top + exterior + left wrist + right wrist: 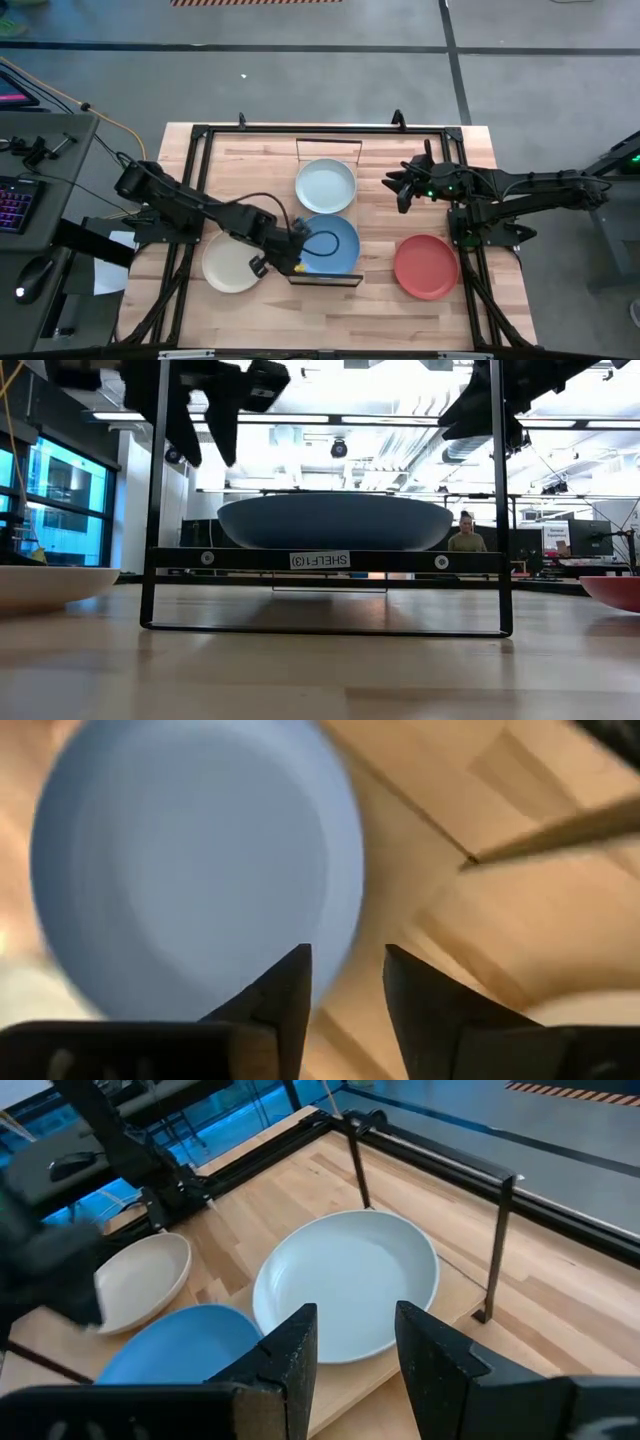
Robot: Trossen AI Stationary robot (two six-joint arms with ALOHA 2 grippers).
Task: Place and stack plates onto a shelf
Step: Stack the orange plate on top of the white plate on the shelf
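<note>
The left gripper (345,982), fingers parted and empty, is held above the blue plate's (330,243) rim on the shelf (326,278).

blue plate (190,870): blurred, top cropped | red plate (615,592): cropped right

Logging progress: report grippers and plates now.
Left gripper open over blue plate on shelf. Right gripper open, empty, beside pale plate. Nothing blocking.
</note>
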